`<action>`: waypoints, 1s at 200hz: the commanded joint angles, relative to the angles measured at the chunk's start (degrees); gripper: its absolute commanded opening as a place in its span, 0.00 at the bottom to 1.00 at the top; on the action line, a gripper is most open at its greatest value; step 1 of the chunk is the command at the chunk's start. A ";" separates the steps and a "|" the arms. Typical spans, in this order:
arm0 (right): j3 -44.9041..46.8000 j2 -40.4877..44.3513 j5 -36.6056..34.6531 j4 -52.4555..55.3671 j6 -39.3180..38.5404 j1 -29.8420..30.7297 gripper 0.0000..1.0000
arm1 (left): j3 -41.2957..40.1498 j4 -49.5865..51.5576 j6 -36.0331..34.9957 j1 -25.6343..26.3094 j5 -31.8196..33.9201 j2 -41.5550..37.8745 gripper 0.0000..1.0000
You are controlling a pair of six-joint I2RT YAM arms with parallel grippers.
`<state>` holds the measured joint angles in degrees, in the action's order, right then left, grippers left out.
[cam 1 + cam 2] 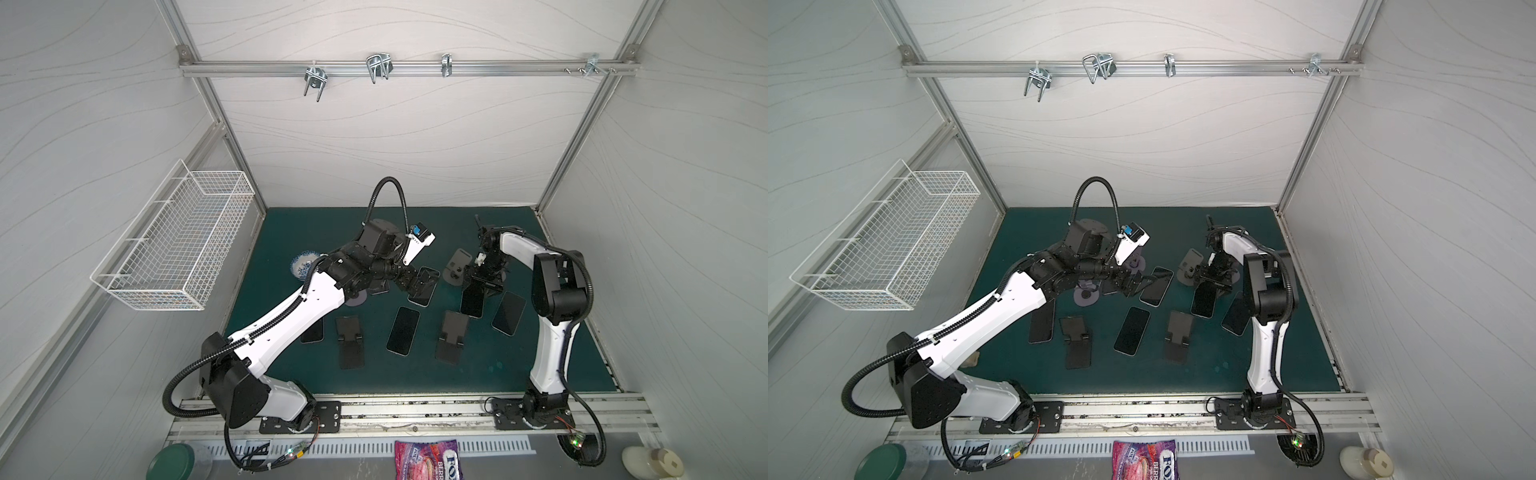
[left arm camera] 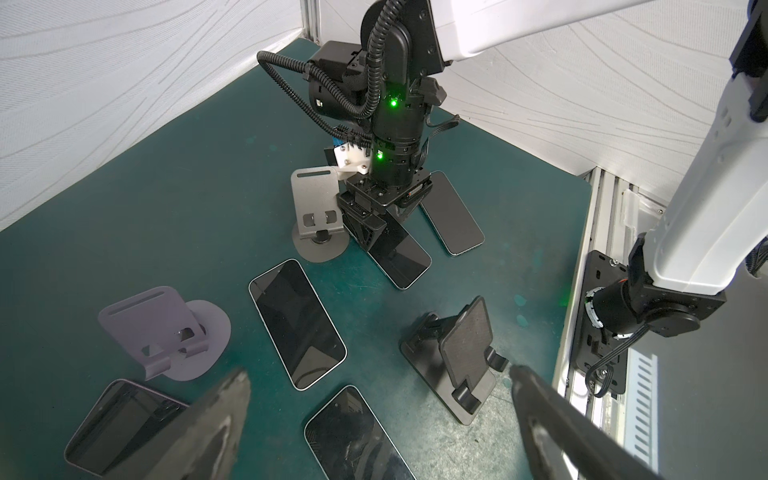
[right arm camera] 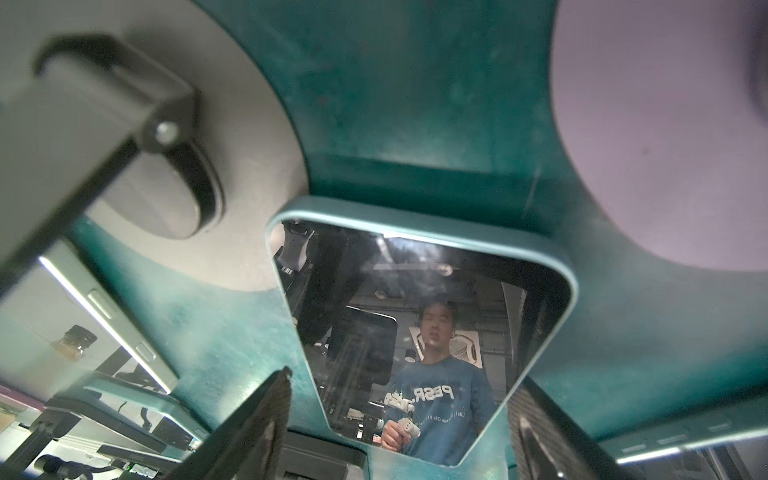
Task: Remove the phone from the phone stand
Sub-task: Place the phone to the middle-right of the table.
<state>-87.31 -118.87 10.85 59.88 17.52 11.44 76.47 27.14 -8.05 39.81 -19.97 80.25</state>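
A dark-screened phone (image 1: 472, 301) (image 1: 1204, 301) (image 2: 399, 257) (image 3: 415, 324) with a teal edge lies flat on the green mat, right beside the empty grey phone stand (image 1: 457, 266) (image 1: 1190, 266) (image 2: 316, 208) (image 3: 166, 166). My right gripper (image 1: 478, 286) (image 1: 1210, 286) (image 2: 386, 232) (image 3: 405, 380) points down over the phone's upper end. Its fingers (image 3: 266, 415) straddle the phone with a gap showing, so it is open. My left gripper (image 1: 419, 282) (image 1: 1138, 286) (image 2: 378, 399) hovers wide open above other phones and holds nothing.
Several more phones (image 2: 297, 324) lie flat on the mat (image 1: 291, 232). Among them stand a purple stand (image 2: 166, 328) and two black stands (image 1: 349, 340) (image 2: 461, 353), all empty. A wire basket (image 1: 178, 241) hangs on the left wall. A candy bag (image 1: 428, 461) lies in front of the rail.
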 commanded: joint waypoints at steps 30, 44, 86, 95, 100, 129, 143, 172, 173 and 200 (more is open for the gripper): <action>-1.47 1.20 -0.22 2.16 0.87 0.40 0.83 | 1.44 -0.02 -1.26 0.26 0.83 -1.76 0.99; -0.77 1.94 0.00 1.56 1.22 0.42 0.83 | 1.50 -0.05 -1.18 0.26 0.87 -1.93 0.99; 0.56 4.61 0.78 0.57 1.92 0.37 0.86 | 1.50 -0.15 -0.74 0.22 1.23 -2.88 0.99; 0.66 5.25 0.66 0.50 1.82 0.36 0.87 | 1.28 -0.17 -0.50 0.20 1.38 -3.23 0.98; 0.75 5.56 0.58 0.50 1.84 0.40 0.88 | 1.08 -0.29 -0.36 0.24 1.49 -3.46 0.99; 1.74 7.21 0.67 -0.41 1.91 0.39 0.89 | 0.27 -1.14 1.10 0.25 2.15 -4.42 0.99; 2.51 8.19 0.80 -0.98 2.16 0.37 0.89 | -0.10 -1.56 1.88 0.21 2.50 -4.95 0.99; 2.87 10.41 0.68 -1.28 2.11 0.21 0.90 | -1.89 -4.01 3.29 0.26 3.99 -6.17 0.99; 2.90 10.50 0.67 -1.27 2.05 0.23 0.91 | -1.96 -4.06 3.30 0.26 4.07 -6.16 0.99; 2.62 12.22 0.71 -0.65 1.06 -0.36 0.92 | -2.33 -5.37 2.98 0.20 6.49 -6.77 0.99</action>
<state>-84.58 -109.86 11.25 58.33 19.53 11.51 74.04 25.36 -5.34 39.81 -16.29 74.74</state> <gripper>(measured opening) 0.916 0.986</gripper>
